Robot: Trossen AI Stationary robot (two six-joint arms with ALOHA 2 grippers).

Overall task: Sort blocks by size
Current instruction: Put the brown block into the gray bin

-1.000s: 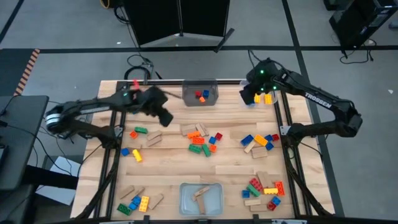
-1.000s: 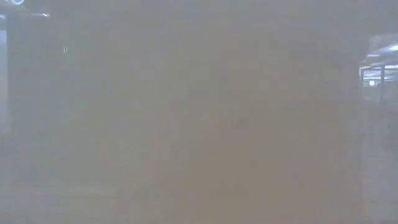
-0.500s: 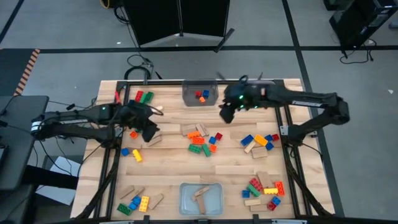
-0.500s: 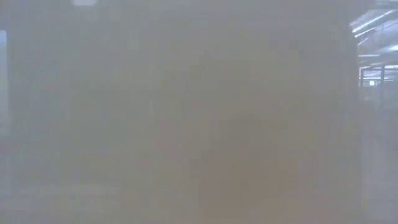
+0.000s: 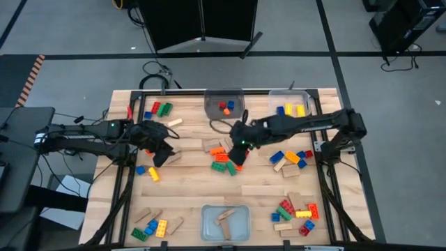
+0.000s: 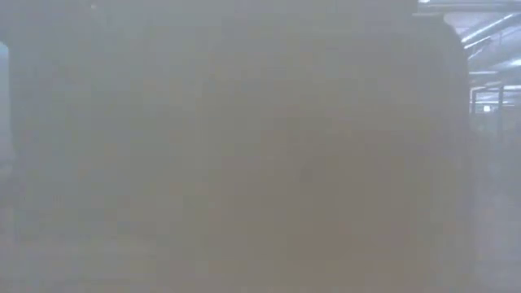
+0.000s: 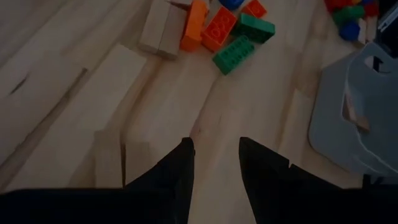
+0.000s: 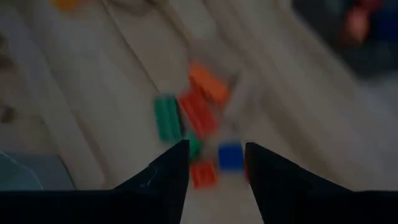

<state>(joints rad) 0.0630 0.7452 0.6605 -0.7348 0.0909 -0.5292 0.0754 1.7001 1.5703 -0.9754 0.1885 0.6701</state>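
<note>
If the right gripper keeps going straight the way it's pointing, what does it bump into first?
Probably the middle pile of bricks. The right gripper, fingers apart and empty, points at a blue brick and a red brick just ahead. The blue one looks nearest, though depth is hard to judge.

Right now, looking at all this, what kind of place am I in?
Probably a robotics lab or workshop: two dark robot arms work over a pale wooden table scattered with small coloured plastic bricks, on grey flooring with loose cables.

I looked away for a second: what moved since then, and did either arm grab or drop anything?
The right gripper swung from the far-right bin in to the centre block pile, fingers open and empty. The left gripper drew back from the far edge toward the left-side blocks, also empty. The blocks look unmoved.
</note>
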